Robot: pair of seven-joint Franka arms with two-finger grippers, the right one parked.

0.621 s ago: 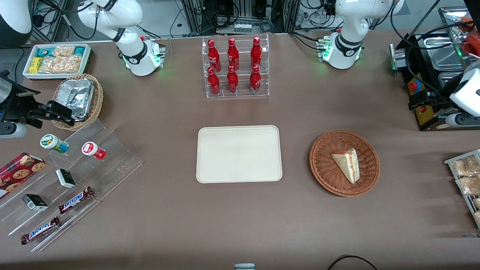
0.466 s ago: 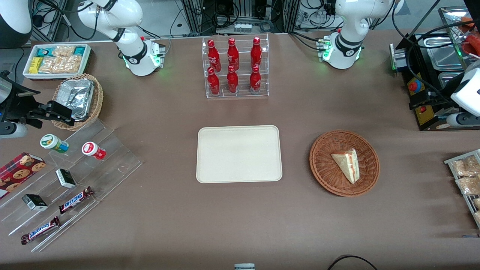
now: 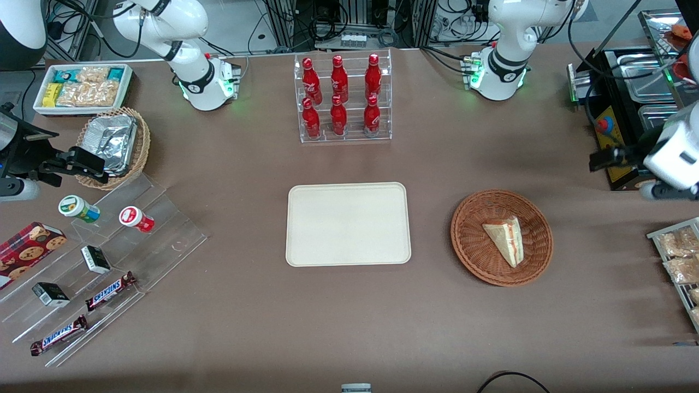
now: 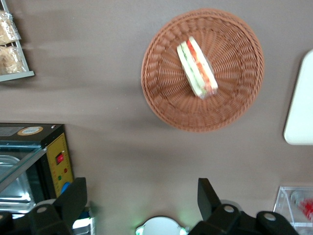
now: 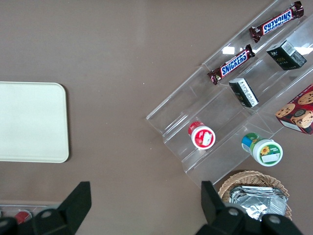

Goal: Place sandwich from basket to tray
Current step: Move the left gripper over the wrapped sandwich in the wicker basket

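The sandwich (image 3: 505, 240), a pale wedge with red and green filling, lies in the reddish-brown wicker basket (image 3: 464, 240). Both show in the left wrist view, the sandwich (image 4: 197, 68) in the basket (image 4: 161, 93). The cream tray (image 3: 348, 224) lies empty beside the basket, toward the parked arm's end; its edge shows in the left wrist view (image 4: 301, 107). My left gripper (image 3: 606, 158) hangs open and empty above the table, farther from the front camera than the basket and toward the working arm's end. Its fingers (image 4: 73, 200) stand wide apart.
A black appliance with steel pans (image 3: 617, 109) stands next to the gripper. A wire rack of snack packets (image 3: 677, 256) is at the working arm's end. A clear rack of red bottles (image 3: 341, 98) stands farther from the camera than the tray. A stepped acrylic display (image 3: 98, 256) lies toward the parked arm's end.
My left gripper has come in from the table's end toward the basket; its dark fingers now show in the front view. Sandwich, basket and tray have not moved.
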